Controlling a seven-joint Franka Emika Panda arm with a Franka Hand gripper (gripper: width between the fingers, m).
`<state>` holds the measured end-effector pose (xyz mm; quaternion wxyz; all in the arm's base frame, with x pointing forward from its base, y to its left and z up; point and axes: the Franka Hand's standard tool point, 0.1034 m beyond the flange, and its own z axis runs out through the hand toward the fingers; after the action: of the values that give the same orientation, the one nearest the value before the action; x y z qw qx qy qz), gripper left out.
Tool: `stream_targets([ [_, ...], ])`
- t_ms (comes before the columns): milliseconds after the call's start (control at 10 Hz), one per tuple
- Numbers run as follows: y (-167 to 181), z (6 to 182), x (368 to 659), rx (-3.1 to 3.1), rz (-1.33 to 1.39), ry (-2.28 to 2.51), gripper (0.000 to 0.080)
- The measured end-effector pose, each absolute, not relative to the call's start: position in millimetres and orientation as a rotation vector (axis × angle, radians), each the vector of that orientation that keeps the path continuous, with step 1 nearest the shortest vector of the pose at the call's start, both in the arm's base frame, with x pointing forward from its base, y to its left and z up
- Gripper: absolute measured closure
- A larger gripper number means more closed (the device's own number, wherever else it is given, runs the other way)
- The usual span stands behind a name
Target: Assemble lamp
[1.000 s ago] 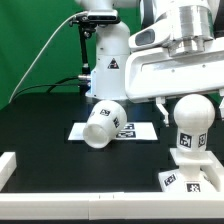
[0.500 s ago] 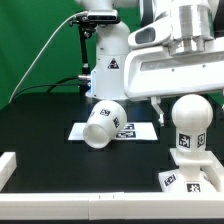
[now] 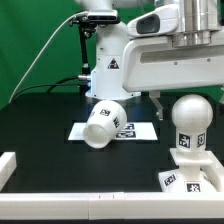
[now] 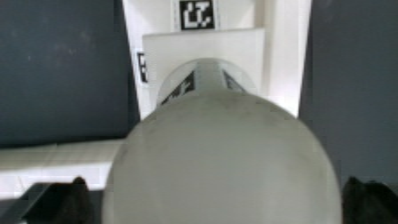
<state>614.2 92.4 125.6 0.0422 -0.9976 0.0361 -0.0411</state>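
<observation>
The rounded bulb [image 3: 190, 125] stands upright with its neck down on the flat square base [image 3: 188, 181], at the exterior view's lower right. The tapered shade [image 3: 103, 124] lies on its side, partly on the marker board [image 3: 143, 130]. My gripper [image 3: 186, 99] hangs straight over the bulb's top, with one finger [image 3: 157, 101] showing beside it. In the wrist view the bulb [image 4: 222, 150] fills the middle and the base [image 4: 205, 45] lies beyond it. My gripper [image 4: 214, 205] is open. Its dark fingertips [image 4: 64, 203] stand on either side of the bulb with gaps.
The tall white robot pedestal [image 3: 108, 65] stands behind the marker board. A white rail [image 3: 50, 185] runs along the table's front and left edge. A camera on a stand [image 3: 95, 18] and a green backdrop are at the back.
My gripper has risen a little above the bulb and the hand has shifted slightly. The bulb has shifted slightly left; the base and shade have not moved.
</observation>
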Motion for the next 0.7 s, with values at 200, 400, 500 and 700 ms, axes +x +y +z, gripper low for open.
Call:
stream_targets([
  [200,96.4,117.9,607.9,-3.037,0.055,0.183,0.0101],
  [400,100.0,115.0,612.3,-3.038,0.007,0.184,0.0101],
  [500,99.5,114.9,612.2,-3.039,0.008,0.185,0.0101],
  [700,99.3,114.7,612.3,-3.036,0.011,0.233,0.0226],
])
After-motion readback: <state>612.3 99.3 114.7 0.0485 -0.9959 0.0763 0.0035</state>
